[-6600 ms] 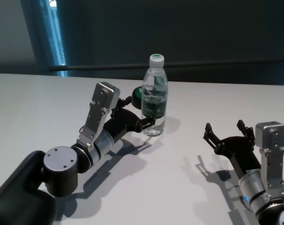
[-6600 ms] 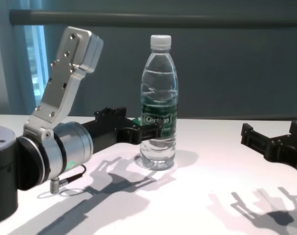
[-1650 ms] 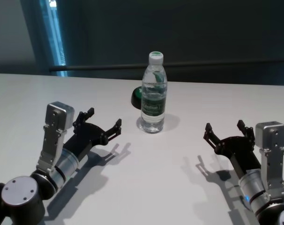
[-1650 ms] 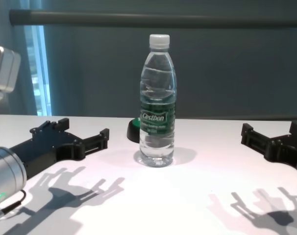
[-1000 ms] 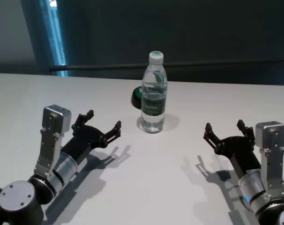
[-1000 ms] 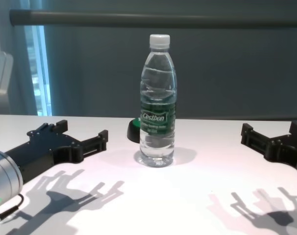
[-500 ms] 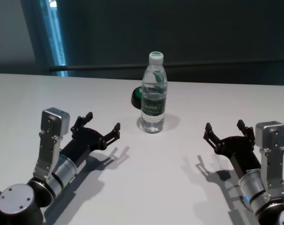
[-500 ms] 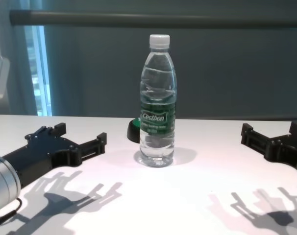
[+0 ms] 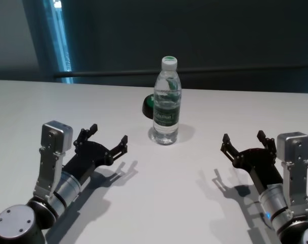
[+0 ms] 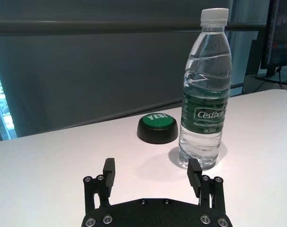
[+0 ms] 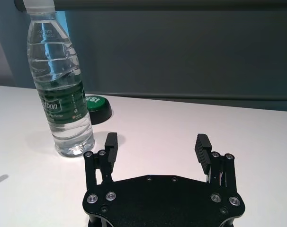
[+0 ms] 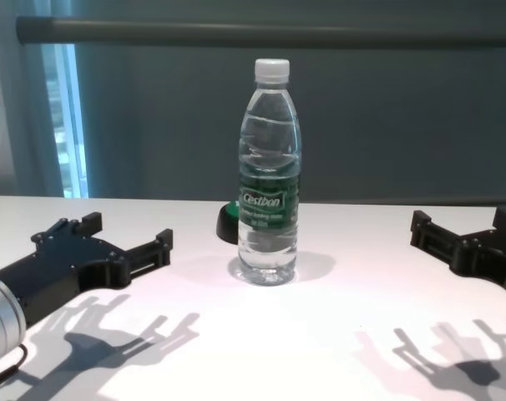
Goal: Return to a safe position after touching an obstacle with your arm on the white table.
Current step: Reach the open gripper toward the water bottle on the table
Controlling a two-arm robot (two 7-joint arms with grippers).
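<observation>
Two arms rest low over the white table [image 9: 205,203], and I read the retreat as nearly done. From my head view the bottle [image 9: 166,101] stands upright just beyond mid-table, at about 2 o'clock from the left gripper [image 9: 107,138], long axis vertical, with a clear gap between them. That gripper is the nearer one; its fingers [image 10: 109,171] are spread and hold nothing. The right gripper [image 9: 244,143] sits parked at 4 o'clock from the bottle, spread and empty too. A green button [image 10: 157,128] lies just behind the bottle. I judge any further pull-back should run toward 8 o'clock, away from the bottle.
</observation>
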